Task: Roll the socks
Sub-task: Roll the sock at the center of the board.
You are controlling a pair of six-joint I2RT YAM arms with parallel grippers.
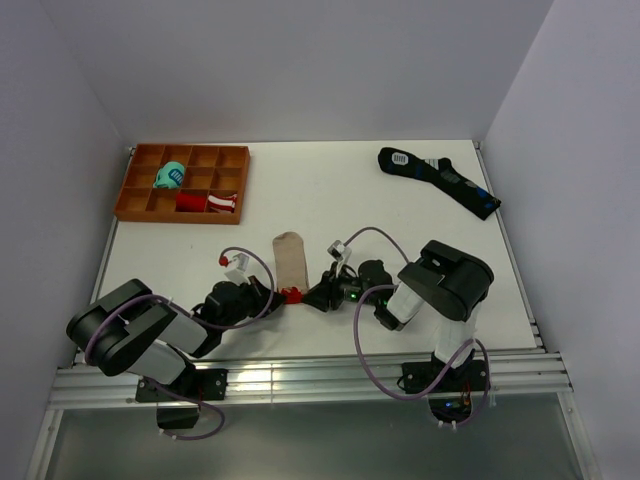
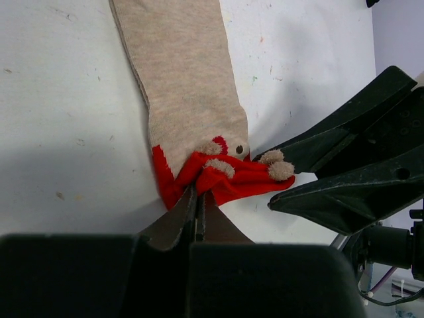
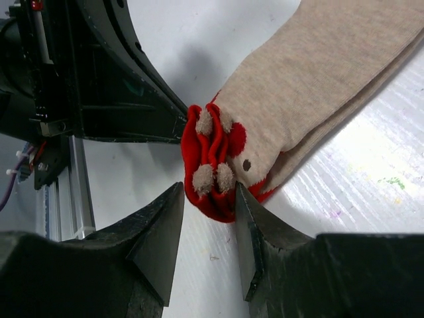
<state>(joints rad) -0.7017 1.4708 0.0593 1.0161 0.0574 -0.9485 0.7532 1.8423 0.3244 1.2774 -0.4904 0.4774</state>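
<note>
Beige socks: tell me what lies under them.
The socks lie on the white table; the right wrist view shows a second beige layer under the top one. The left pincer pinches the bunched red end. Anything beneath the fabric is covered.

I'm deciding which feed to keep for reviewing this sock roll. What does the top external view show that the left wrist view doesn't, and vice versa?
Only top external: the orange tray holding a teal bundle and a red-and-white bundle, plus the black sock. Only left wrist: the left pincer shut on the red end of the socks, and the beige pom-poms there. Both: the socks lying flat, with the right pincer open at the red end.
</note>
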